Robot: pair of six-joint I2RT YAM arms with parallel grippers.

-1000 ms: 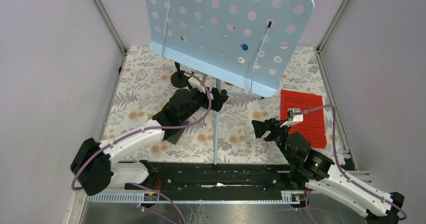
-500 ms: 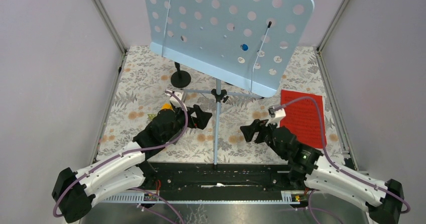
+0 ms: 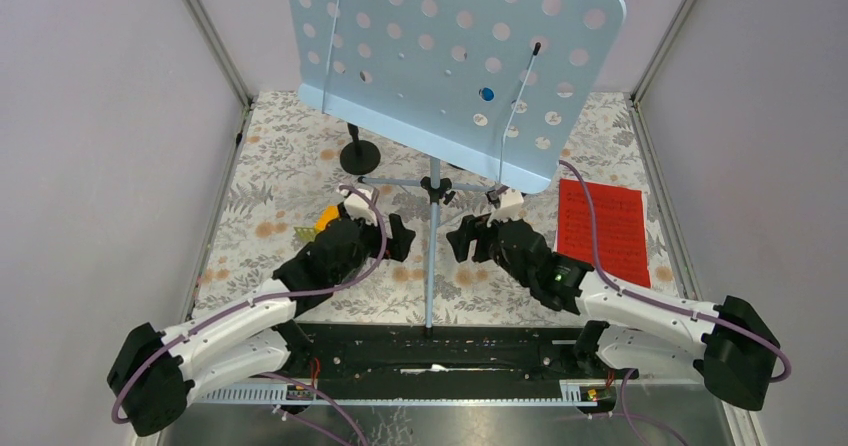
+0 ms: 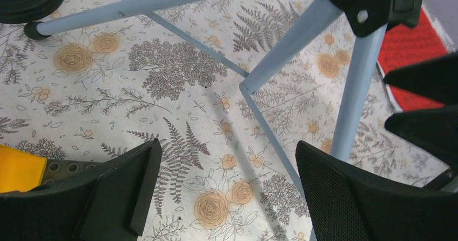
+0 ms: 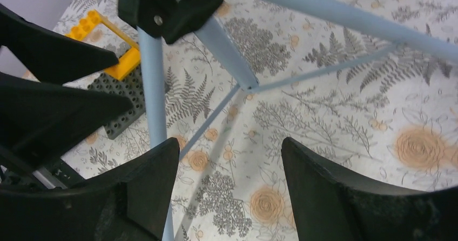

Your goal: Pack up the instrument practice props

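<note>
The pale-blue perforated sheet-music holder [image 3: 450, 56] stands upright on its tripod, its pole [image 3: 432, 256] running toward the near edge. My left gripper [image 3: 404, 236] is open just left of the pole, with nothing between its fingers. My right gripper [image 3: 456, 238] is open just right of it, also empty. In the left wrist view the pole [image 4: 356, 89] rises beyond my right finger [image 4: 345, 198]. In the right wrist view the pole [image 5: 153, 89] stands behind my left finger [image 5: 140, 198]. A red music sheet [image 3: 602, 228] lies flat at the right. One black round-based mic mount [image 3: 360, 156] stands behind the left tripod leg.
An orange brick [image 3: 326, 216] on a dark grey studded plate [image 5: 121, 103] lies beside my left gripper. A small blue thing [image 3: 487, 94] shows through a hole in the holder. Thin tripod legs [image 4: 135, 6] spread low over the floral mat [image 3: 280, 166]. Walls enclose three sides.
My left gripper drew back from near the tripod hub toward the near side of the pole. My right gripper swung left, away from the red sheet, to the pole's right side.
</note>
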